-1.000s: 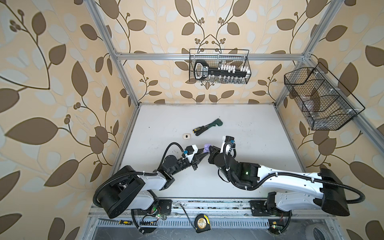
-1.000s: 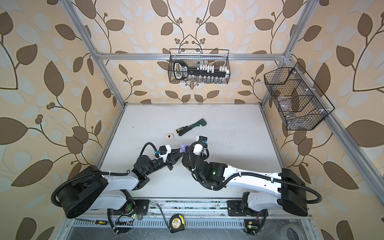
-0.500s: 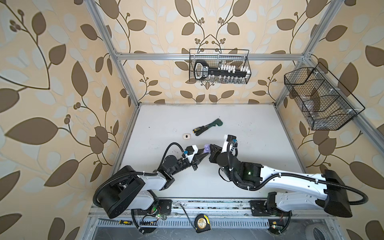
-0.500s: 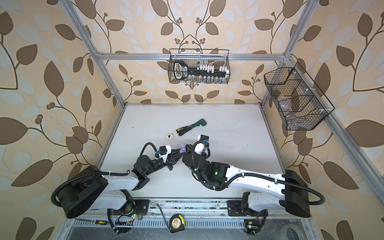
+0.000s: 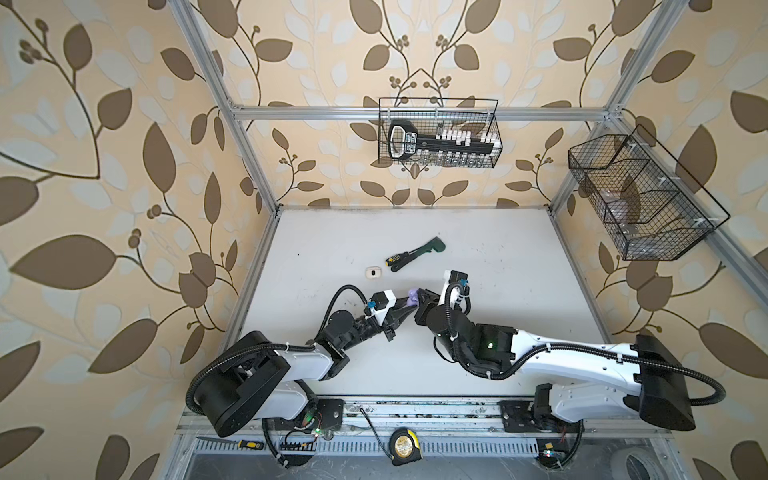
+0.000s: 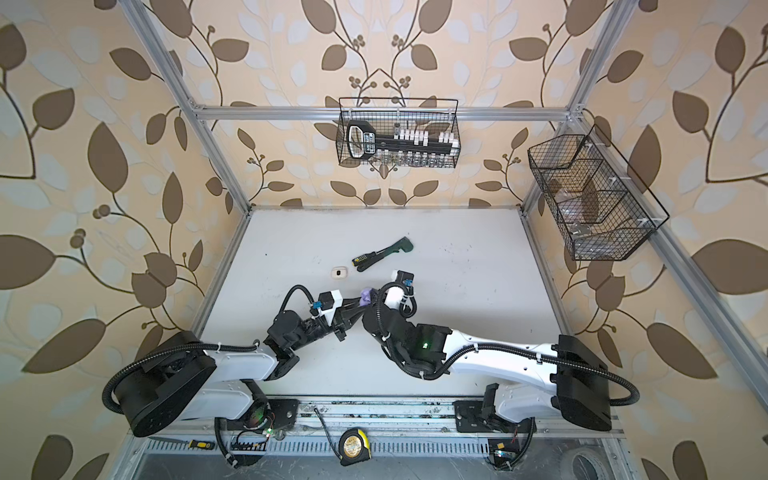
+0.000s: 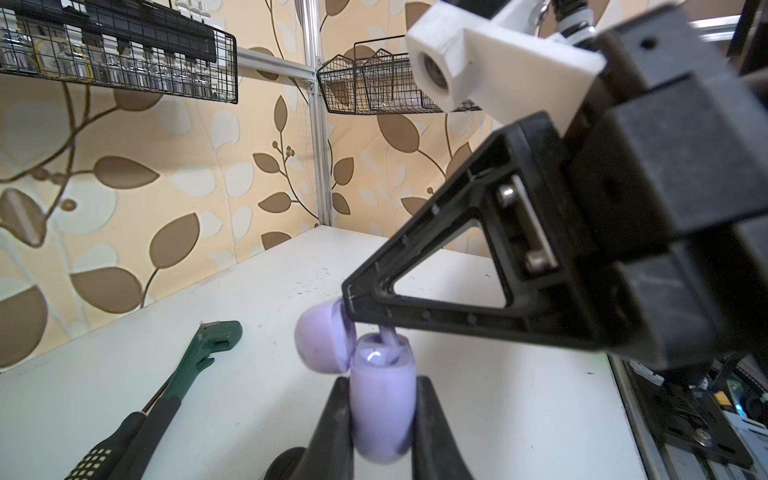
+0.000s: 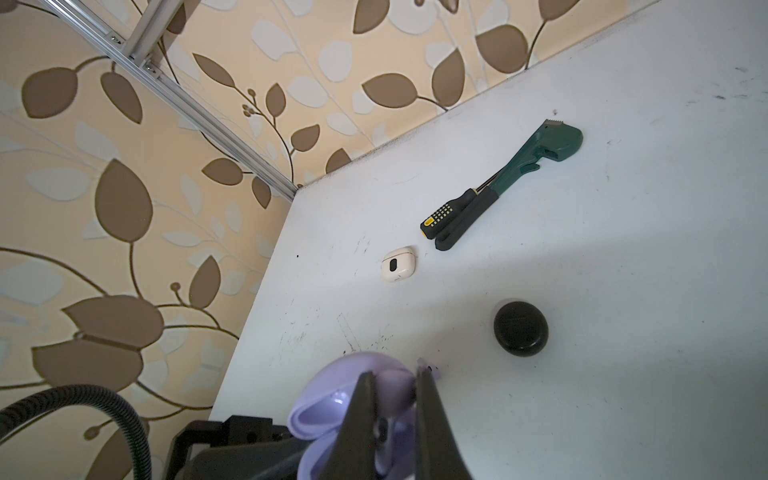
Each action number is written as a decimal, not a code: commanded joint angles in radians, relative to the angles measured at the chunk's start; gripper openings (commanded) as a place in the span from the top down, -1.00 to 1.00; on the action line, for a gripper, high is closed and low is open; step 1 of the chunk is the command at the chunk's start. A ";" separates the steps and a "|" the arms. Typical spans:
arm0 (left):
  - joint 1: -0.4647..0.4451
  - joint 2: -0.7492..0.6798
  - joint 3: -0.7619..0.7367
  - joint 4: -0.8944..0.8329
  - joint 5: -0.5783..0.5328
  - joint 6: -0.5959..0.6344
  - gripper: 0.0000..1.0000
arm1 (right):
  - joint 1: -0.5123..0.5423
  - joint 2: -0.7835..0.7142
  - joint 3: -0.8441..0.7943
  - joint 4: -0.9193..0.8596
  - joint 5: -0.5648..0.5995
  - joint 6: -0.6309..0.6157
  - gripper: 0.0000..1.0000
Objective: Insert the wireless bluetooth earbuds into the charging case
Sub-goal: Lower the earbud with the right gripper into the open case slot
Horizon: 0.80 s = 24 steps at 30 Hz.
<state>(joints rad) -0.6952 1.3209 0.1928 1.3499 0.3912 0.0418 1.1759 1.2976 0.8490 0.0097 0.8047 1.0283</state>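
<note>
1. The left gripper (image 7: 380, 384) is clamped on a rounded lilac plastic charging case (image 7: 382, 403) whose hinged lid stands open.
2. Just above it, the right gripper (image 7: 350, 305) pinches a tiny lilac stemmed earbud (image 7: 390, 337), which sits partly inside the case's mouth.
3. Beyond the right gripper, a round black case (image 8: 520, 328) lies on the white table (image 8: 623, 291).
4. Farther out lies a cream-white rounded case (image 8: 398, 264).
5. Farthest out, a black-and-yellow-handled screwdriver (image 8: 446, 212) lies against a green pipe wrench (image 8: 540, 153).
</note>
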 commanded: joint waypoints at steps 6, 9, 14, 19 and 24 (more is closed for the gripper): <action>-0.010 -0.031 0.005 0.074 0.015 -0.004 1.00 | 0.028 0.009 -0.012 0.027 -0.005 0.015 0.76; -0.010 -0.032 0.005 0.074 0.009 -0.009 1.00 | 0.034 0.005 -0.024 0.040 -0.020 0.020 0.75; -0.010 -0.032 0.007 0.074 0.008 -0.018 1.00 | 0.041 -0.003 -0.033 0.037 -0.018 0.017 0.62; -0.011 -0.035 0.004 0.075 0.005 -0.018 1.00 | 0.041 -0.028 -0.041 0.033 -0.027 0.007 0.26; -0.010 -0.031 0.002 0.074 -0.013 -0.024 1.00 | 0.045 -0.086 -0.050 0.020 -0.033 -0.011 0.07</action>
<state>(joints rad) -0.6952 1.3151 0.1913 1.3510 0.3855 0.0265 1.2125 1.2549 0.8211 0.0399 0.7799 1.0214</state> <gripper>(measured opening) 0.198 0.453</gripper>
